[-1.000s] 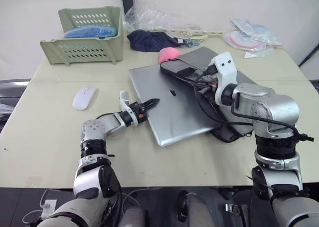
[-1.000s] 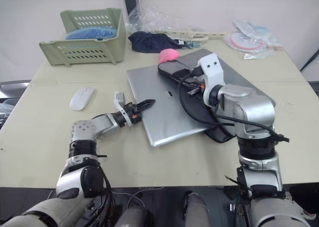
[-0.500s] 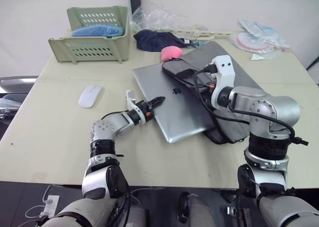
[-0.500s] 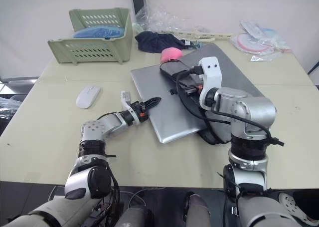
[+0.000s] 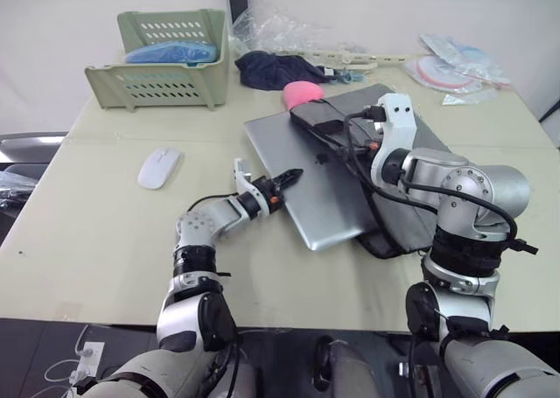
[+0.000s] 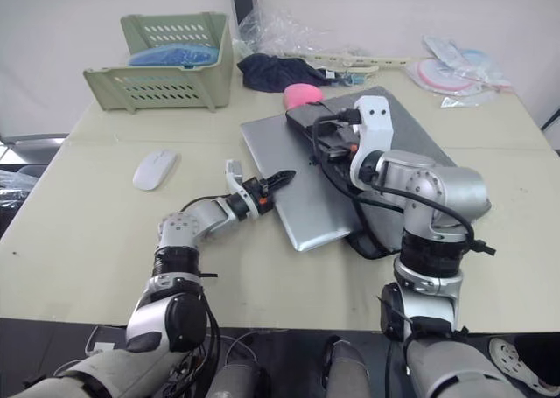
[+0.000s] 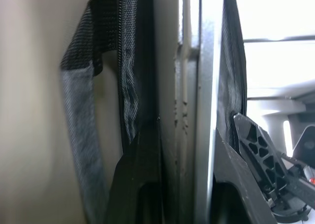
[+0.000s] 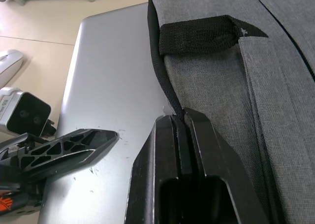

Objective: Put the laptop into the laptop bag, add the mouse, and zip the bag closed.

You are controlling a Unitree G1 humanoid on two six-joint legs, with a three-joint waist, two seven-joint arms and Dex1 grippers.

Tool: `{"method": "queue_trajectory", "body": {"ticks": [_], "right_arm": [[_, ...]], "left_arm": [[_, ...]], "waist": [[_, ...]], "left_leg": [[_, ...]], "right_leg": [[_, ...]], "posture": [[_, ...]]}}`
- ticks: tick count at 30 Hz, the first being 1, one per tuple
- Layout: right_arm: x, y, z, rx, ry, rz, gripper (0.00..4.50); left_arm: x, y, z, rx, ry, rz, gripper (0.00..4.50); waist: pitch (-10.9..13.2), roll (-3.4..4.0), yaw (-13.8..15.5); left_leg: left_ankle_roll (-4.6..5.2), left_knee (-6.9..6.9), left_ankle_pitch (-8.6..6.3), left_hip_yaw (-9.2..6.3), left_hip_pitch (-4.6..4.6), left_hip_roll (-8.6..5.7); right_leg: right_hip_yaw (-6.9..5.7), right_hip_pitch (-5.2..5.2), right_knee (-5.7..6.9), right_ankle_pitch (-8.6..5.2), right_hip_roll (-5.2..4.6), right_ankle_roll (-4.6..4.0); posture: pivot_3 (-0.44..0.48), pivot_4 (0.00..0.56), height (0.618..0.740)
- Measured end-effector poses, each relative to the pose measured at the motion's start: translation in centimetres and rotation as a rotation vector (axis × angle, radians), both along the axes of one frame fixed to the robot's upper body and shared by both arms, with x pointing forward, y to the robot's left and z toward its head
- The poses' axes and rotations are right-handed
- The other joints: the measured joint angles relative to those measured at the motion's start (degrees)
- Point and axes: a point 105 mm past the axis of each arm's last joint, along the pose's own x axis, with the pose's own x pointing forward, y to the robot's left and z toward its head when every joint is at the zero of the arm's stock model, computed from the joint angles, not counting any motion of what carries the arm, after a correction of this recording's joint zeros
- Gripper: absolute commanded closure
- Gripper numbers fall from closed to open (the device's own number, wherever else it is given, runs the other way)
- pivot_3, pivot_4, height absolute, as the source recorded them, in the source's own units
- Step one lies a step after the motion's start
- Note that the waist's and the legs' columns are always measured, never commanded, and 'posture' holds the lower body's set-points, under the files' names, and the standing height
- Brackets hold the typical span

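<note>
The silver laptop [image 5: 319, 197] lies on the table with its right part inside the grey laptop bag [image 5: 360, 101]. My left gripper [image 5: 284, 181] is shut on the laptop's left edge; in the left wrist view its fingers [image 7: 140, 175] sit on either side of the metal edge [image 7: 202, 61]. My right gripper [image 8: 179, 116] is shut on the black trim of the bag's upper flap, holding the mouth lifted over the laptop lid [image 8: 113, 81]. The white mouse [image 5: 157, 167] rests on the table, left of the laptop.
A green basket [image 5: 157, 61] with something blue in it stands at the back left. A navy cloth [image 5: 271, 68], a pink lump [image 5: 302, 93] and clear plastic [image 5: 280, 35] lie behind the bag. Packets [image 5: 446, 66] lie at the back right.
The laptop has slid a little to the right, deeper into the bag, with my left gripper following. My right gripper keeps its hold on the flap. The camera view has shifted.
</note>
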Motion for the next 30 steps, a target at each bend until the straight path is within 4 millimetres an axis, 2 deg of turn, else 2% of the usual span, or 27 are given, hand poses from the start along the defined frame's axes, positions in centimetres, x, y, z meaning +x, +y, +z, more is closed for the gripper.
{"method": "queue_trajectory", "body": {"ticks": [6,19,25,30], "right_arm": [[0.1,0.0,-0.1,0.002,0.004,0.0,4.43],[0.2,0.5,-0.3,0.026,0.02,0.001,4.43],[0.3,1.1,0.3,0.057,0.01,0.005,4.43],[0.3,1.4,0.3,0.068,0.018,0.008,4.43]], "left_arm": [[-0.5,-0.5,-0.1,0.017,0.005,-0.037,4.11],[-0.1,-1.0,-0.1,0.013,0.007,-0.013,4.11],[0.8,-2.4,0.2,0.02,0.011,0.007,4.11],[0.8,-3.5,0.2,0.032,0.008,-0.008,4.11]], "waist": [[0.0,0.02,-0.5],[0.0,0.03,-0.6],[0.0,0.03,-0.6],[0.0,0.04,-0.6]], "left_leg": [[0.0,-0.02,0.0,0.03,0.0,0.02],[0.0,-0.01,0.0,0.04,0.0,0.02],[0.0,0.0,0.0,0.05,-0.01,0.02],[0.0,-0.04,0.0,0.06,-0.02,0.02]], "right_leg": [[0.0,-0.03,0.0,0.0,0.02,0.0],[0.0,-0.04,0.0,0.0,0.01,0.0],[0.01,-0.05,-0.01,0.0,0.02,0.01],[-0.01,-0.08,-0.01,0.0,0.02,0.01]], "posture": [[0.0,0.15,0.74],[0.0,0.15,0.74],[0.0,0.15,0.74],[0.0,0.15,0.74]]}}
